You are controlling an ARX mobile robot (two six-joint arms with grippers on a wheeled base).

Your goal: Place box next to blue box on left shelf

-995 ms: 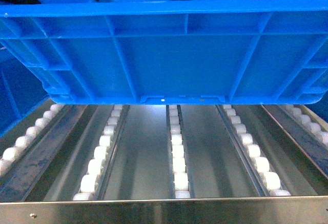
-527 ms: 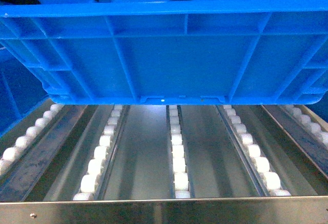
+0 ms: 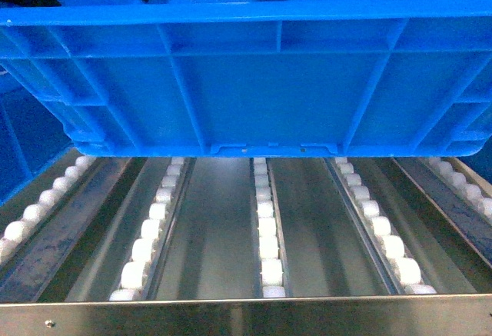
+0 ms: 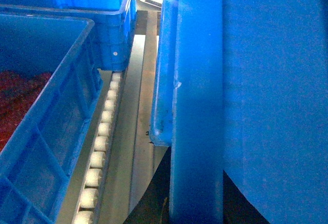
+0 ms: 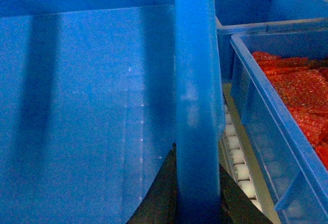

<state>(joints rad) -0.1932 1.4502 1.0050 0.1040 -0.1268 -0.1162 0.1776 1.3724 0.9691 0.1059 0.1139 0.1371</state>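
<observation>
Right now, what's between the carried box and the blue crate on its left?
In the left wrist view, between the box and the neighbouring blue crate lies a bare strip of the left shelf: one lane of white rollers and flat steel. Nothing else.

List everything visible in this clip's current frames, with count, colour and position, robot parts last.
Carried crate: one, bright blue, open-topped, ribbed walls, held above the roller lanes, filling the upper head view.
Flow rack: one, silvery steel, with a flat front rail, below the crate.
Roller wheels: several lanes, white, running front to back.
Left neighbouring crates: two, blue, in line beside the carried crate; the nearer holds something reddish.
Right neighbouring crates: two, blue; the nearer holds red packets.
Claws: dark parts at the crate's rim in each wrist view; the jaws themselves are hidden.
</observation>
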